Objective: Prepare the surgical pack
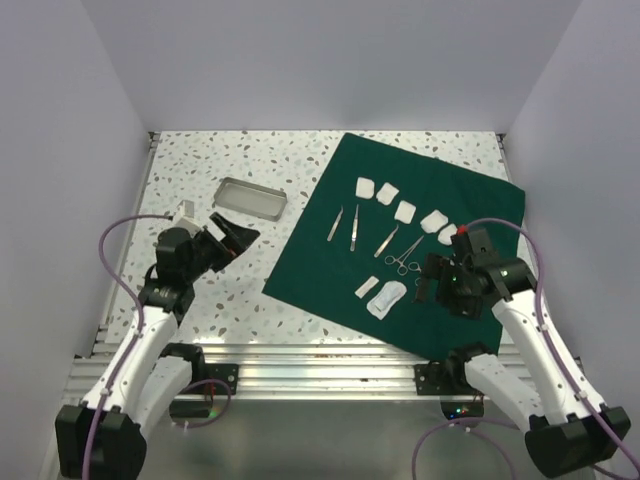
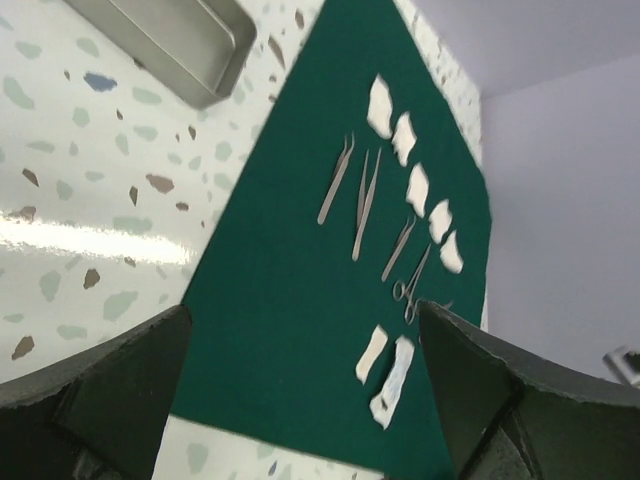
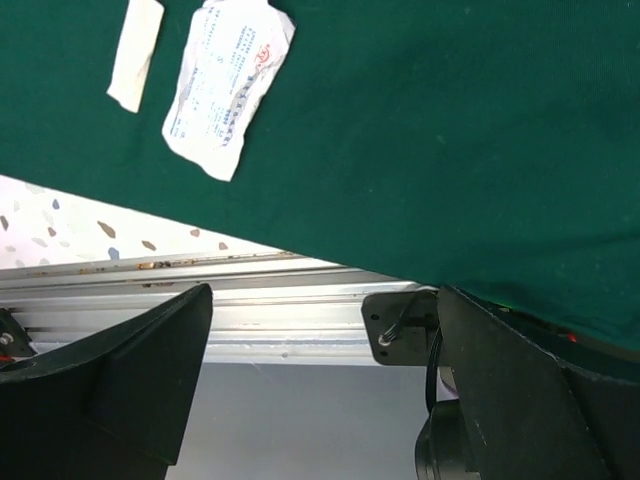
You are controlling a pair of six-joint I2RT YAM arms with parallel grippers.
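Left jaws: released, spread wide, nothing between them. They hang over bare bench (image 1: 200,160), just near of the metal tray (image 1: 249,198).

Right jaws: also released and wide, nothing held. They hang over the near right part of the green cloth (image 1: 312,262), close to its near edge by the frame rail (image 1: 300,365).

The cloth lies flat as one big sheet on the right half of the bench. It is turned, so its edges run diagonally and one corner points left toward the left jaws. It is roughly square, and we see no clear long axis.

On the cloth:
- a row of white gauze pads (image 1: 406,211) running from far left to near right
- three tweezers (image 1: 335,224)
- ring-handled clamps (image 1: 403,258); we cannot tell how many
- two white packets (image 1: 386,298) near the near edge

From the right jaws the cloth is straight below, and the packets lie to their left. From the left jaws the cloth is off to the right, with its left corner well apart across bare bench.

We judge the right arm (image 1: 520,320) nearer, with the near edge within its easiest reach. The left arm (image 1: 165,290) would have to cross to the right first. No fold has been made yet, and every item lies loose, so we judge that any lift of an edge could slide them.
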